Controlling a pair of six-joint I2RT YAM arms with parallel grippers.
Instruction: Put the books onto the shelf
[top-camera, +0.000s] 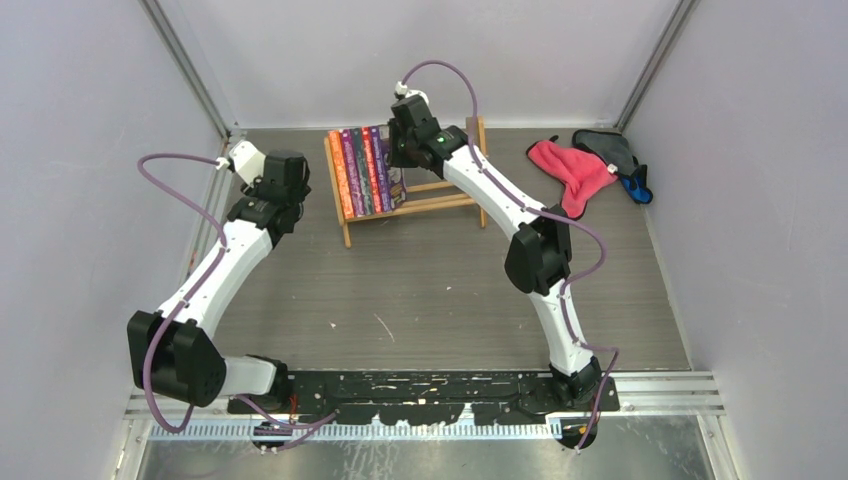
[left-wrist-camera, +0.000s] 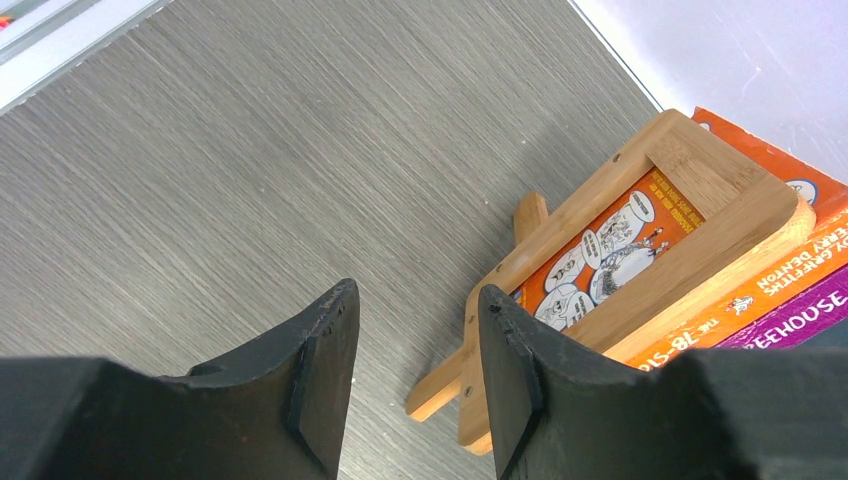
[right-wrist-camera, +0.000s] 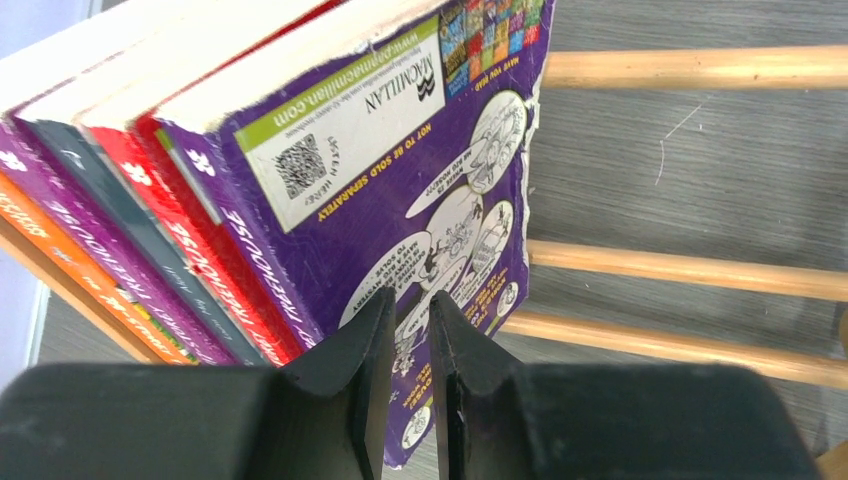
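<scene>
Holding the jaws of the right gripper (right-wrist-camera: 410, 298) at a narrow slit against the lower edge of the glossy purple paperback with cartoon speech bubbles (right-wrist-camera: 400, 170); not possible to tell whether a cover edge is pinched in that slit or merely touched. Holding the jaws of the left gripper (left-wrist-camera: 418, 292) apart and empty over the grey wood-grain desk (left-wrist-camera: 250, 150), just beside the left end frame of the small light wooden slatted shelf (left-wrist-camera: 720, 170).

Seeing all five thin colourful paperback books (top-camera: 362, 170) standing in a row at the left end of the shelf, spines showing upward, with the orange paperback (left-wrist-camera: 610, 250) outermost against the end frame and the purple one last on the right, bare rails beyond it. Judging the placing as nearly done and the step in hand as settling that last book.

Doing it well:
- pressing the purple book leftward, flush with the red-spined book (right-wrist-camera: 205, 270) beside it, bottom edge seated on the rails rather than between them
- easing the jaws apart only after checking for a lean toward the end frame
- drawing straight back from the cover, not sideways, to avoid tipping the book into the bare stretch
- using the left gripper beside the end frame as a stop against sliding
</scene>
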